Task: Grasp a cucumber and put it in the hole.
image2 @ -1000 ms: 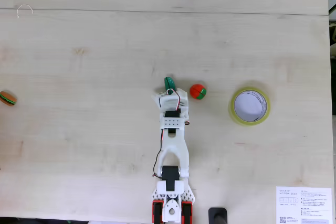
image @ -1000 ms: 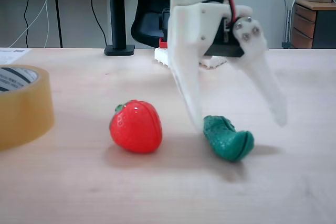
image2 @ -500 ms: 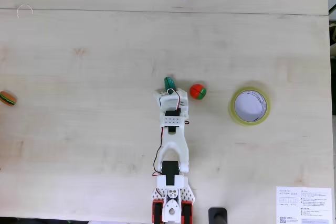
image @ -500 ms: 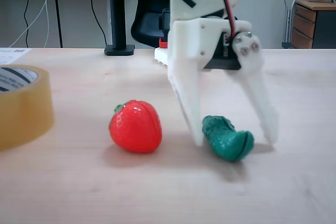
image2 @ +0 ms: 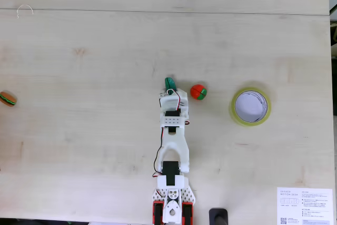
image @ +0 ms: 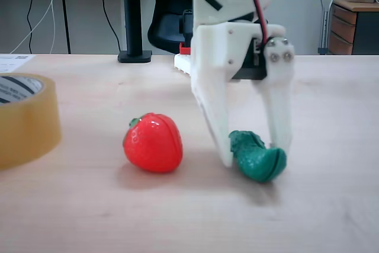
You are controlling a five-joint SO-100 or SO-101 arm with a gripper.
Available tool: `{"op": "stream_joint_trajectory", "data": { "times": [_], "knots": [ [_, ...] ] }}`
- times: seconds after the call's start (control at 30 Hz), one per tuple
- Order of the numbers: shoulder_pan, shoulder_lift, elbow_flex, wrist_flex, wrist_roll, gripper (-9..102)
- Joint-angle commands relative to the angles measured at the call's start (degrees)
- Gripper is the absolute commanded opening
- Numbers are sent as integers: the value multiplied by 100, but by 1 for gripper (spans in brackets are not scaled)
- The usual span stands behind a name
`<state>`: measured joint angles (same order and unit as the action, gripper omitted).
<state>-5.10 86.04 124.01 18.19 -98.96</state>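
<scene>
The dark green cucumber (image: 258,157) lies on the wooden table, just right of the red strawberry (image: 154,143). My white gripper (image: 253,153) reaches down over it, one finger on each side of the cucumber, still closing on it, which still rests on the table. In the top-down fixed view the cucumber's (image2: 169,82) tip pokes out beyond the gripper (image2: 169,89), with the strawberry (image2: 198,91) to its right. The tan tape roll (image: 26,125) stands at the left edge; from above the tape roll (image2: 232,108) lies right of the strawberry, its round hole open and facing up.
A small burger toy (image2: 7,99) lies at the far left edge of the table. A printed sheet (image2: 305,206) sits at the lower right corner. A black post base (image: 134,56) stands at the table's far side.
My left finger has swung inward from wide open and is still closing on the cucumber. The gripper also dropped slightly. Cucumber, strawberry and tape have not moved.
</scene>
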Motion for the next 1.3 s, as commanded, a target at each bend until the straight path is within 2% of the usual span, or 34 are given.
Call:
{"op": "stream_joint_trajectory", "data": {
  "times": [0.0, 0.2, 0.7, 0.93, 1.27],
  "knots": [
    [-9, 26, -316, -202, -53, 13],
    [-9, 176, -308, -193, -53, 5],
    [18, 870, -299, -176, -18, 5],
    [70, 1485, -308, 123, -9, 4],
    [703, 2558, -325, 519, 0, 4]
  ]
}}
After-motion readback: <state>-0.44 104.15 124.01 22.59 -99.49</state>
